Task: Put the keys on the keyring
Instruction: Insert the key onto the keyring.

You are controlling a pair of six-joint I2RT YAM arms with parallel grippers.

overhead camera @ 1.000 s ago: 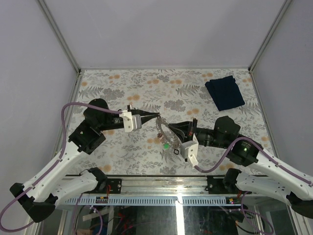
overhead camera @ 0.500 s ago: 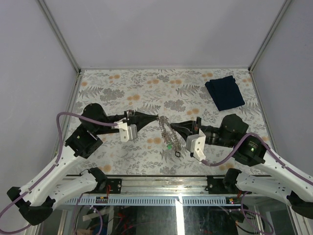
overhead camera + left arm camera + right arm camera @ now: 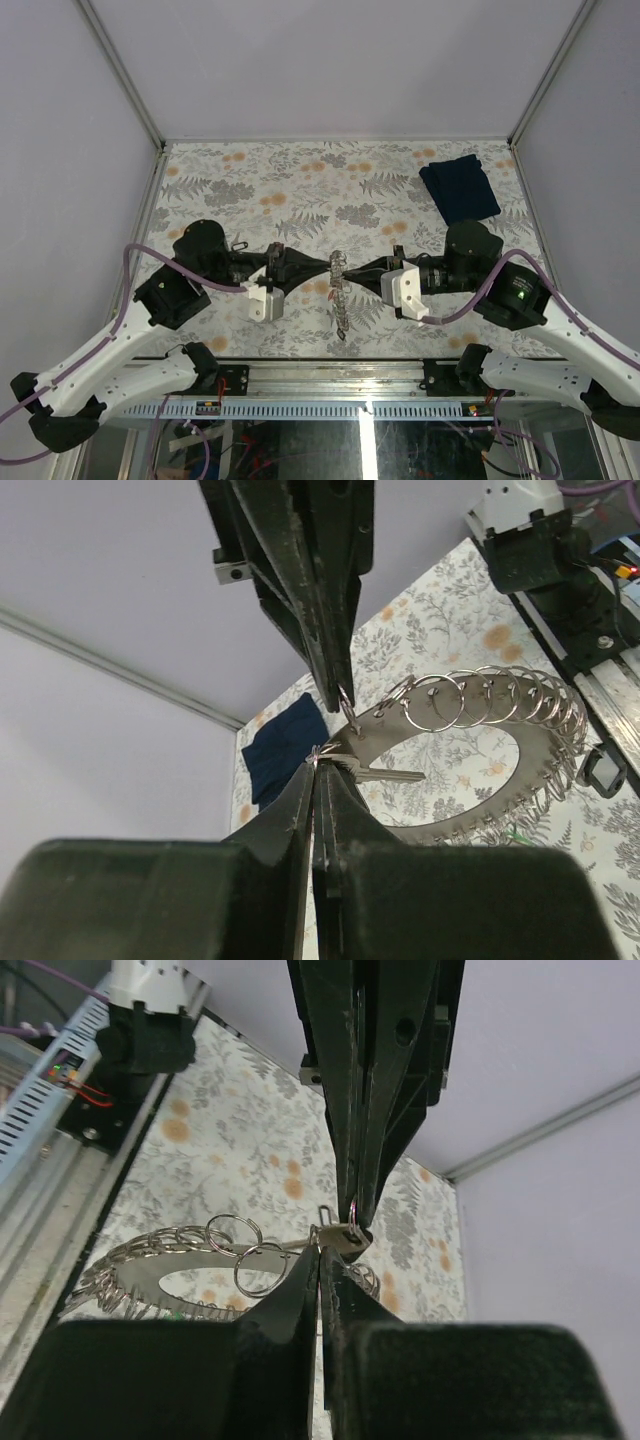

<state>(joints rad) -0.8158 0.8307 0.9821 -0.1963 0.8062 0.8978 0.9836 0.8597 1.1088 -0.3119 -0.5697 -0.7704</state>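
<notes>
Seen from above, the keyring (image 3: 339,290) is showing only as a thin silvery streak, its keys and tags too small to tell apart. At the keyring's top end, the left fingers (image 3: 310,263) and right fingers (image 3: 365,268) are covering the pinched links. In both wrist views, blurred near fingers are hiding the keyring's nearest links.

Closed, nearly tip to tip, the left gripper (image 3: 318,780) and right gripper (image 3: 338,685) pinch a silvery keyring (image 3: 500,695), a key (image 3: 385,773) beside them, above a flowered table (image 3: 450,610).
</notes>
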